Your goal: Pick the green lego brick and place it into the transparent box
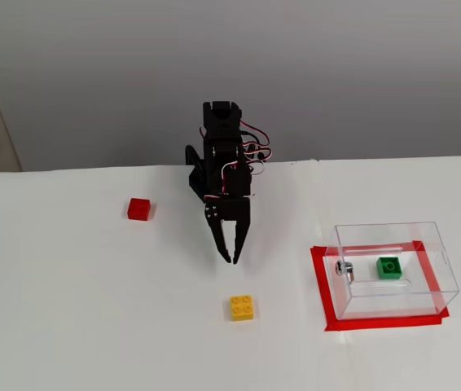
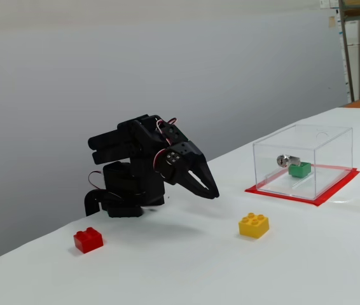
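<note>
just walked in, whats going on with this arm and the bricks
A black arm's gripper hangs empty over the white table, jaws shut. The green lego brick already sits inside the transparent box on the red-taped square. The yellow brick and the red brick lie untouched on the table.

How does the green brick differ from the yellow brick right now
1. Colour: the green brick is bright green, the yellow brick is yellow.
2. Place: the green brick lies inside the clear box, while the yellow brick sits out on the open table.
3. Nearness to the arm: the yellow brick lies just in front of the gripper, the green brick off to the right in this fixed view.
Only the yellow brick shows four studs, but both look similar in size.
</note>
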Controlling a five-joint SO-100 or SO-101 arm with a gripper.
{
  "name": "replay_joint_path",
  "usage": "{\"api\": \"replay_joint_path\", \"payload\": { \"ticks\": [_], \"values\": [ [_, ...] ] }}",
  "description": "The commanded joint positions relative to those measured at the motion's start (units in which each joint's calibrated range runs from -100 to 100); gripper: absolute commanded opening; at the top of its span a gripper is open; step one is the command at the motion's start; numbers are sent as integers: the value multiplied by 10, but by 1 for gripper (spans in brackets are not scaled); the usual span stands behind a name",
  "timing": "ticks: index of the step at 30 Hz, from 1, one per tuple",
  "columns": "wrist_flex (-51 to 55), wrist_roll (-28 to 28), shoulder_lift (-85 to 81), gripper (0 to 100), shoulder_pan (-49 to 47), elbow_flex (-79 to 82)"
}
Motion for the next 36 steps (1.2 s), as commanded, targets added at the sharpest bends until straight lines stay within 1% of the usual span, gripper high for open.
{"api": "replay_joint_path", "payload": {
  "ticks": [1,6,9,36],
  "values": [
    [26,1,-6,2,4,-1],
    [161,-2,-6,2,4,-45],
    [217,-4,-6,2,4,-60],
    [218,-4,-5,2,4,-63]
  ]
}}
